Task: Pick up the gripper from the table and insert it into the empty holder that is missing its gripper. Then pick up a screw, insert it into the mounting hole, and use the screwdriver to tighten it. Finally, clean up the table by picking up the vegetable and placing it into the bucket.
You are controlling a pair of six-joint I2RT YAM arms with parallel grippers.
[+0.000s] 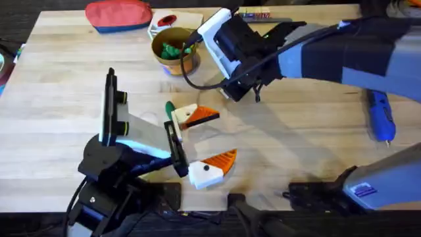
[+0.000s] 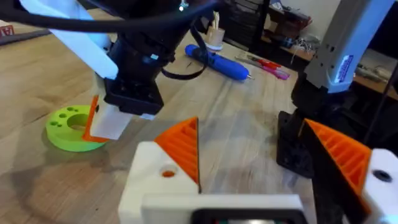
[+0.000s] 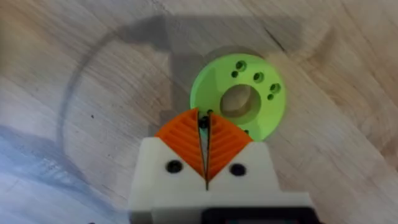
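The bucket (image 1: 174, 49) stands at the surface's (image 1: 66, 79) far side; the screwdriver (image 1: 381, 116) lies right. The right gripper (image 3: 204, 140), pads together, hovers over a green disc (image 3: 239, 96). The left gripper (image 1: 207, 138) is spread apart.

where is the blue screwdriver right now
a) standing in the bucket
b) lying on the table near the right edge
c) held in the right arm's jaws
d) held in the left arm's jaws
b, the blue screwdriver lies flat on the table by the right edge, apart from both arms; the right gripper is shut over the green disc instead, and the bucket holds small green items.
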